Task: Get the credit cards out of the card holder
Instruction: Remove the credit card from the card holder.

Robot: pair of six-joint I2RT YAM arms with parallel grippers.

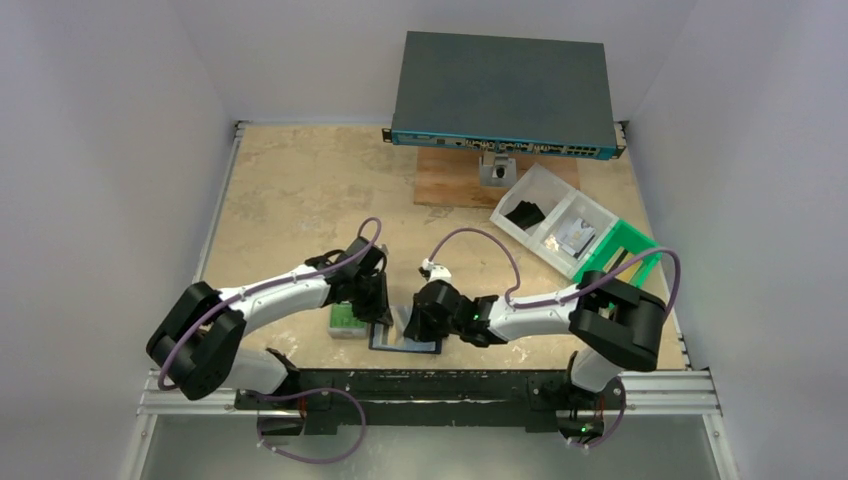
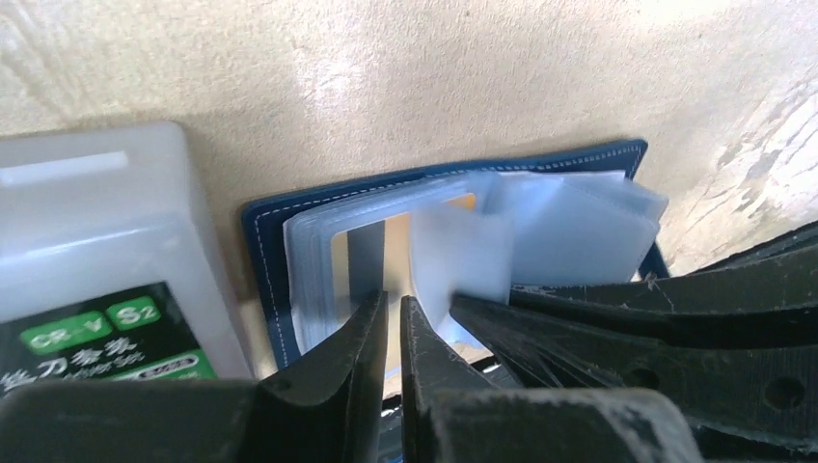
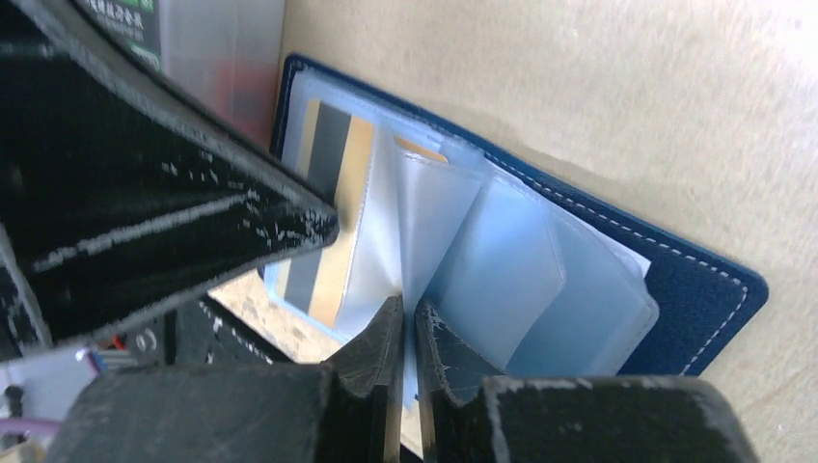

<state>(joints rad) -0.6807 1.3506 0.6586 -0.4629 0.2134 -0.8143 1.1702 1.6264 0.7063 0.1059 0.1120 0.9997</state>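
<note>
**Pinching at the open card holder from both sides**

The card holder (image 1: 405, 343) lies opened on the counter (image 1: 290, 190), close to the near edge, between the two wrists. Its navy cover is down and the clear sleeves (image 3: 502, 260) fan upward. The credit cards (image 3: 333, 183) are inside these sleeves. One tan-gold card with a dark stripe shows through the sleeve on the left arm's side. The tan corner of the same card shows past the top of the sleeve next to it.

The left arm (image 1: 280, 292) reaches in from the left. The left jaws are drawn almost together, with only a thin slit between the fingertips (image 2: 365, 333). The tips sit at the edge of the sleeve with the striped card. Whether they pinch something there, I cannot tell.

The right arm (image 1: 530, 312) comes in from the right. The right jaws are clenched on one clear sleeve (image 3: 410, 241) near the fold. This sleeve runs down into the slit between the fingertips (image 3: 381, 347). The two pairs of jaws are just beside each other over the holder.

A grey case with green label (image 2: 96, 241) lies just beside the holder on its left. At the far side of the counter a dark flat box (image 1: 500, 90) stands over a wooden board (image 1: 450, 185). A white and green tray (image 1: 545, 215) lies to the right of them.
</note>
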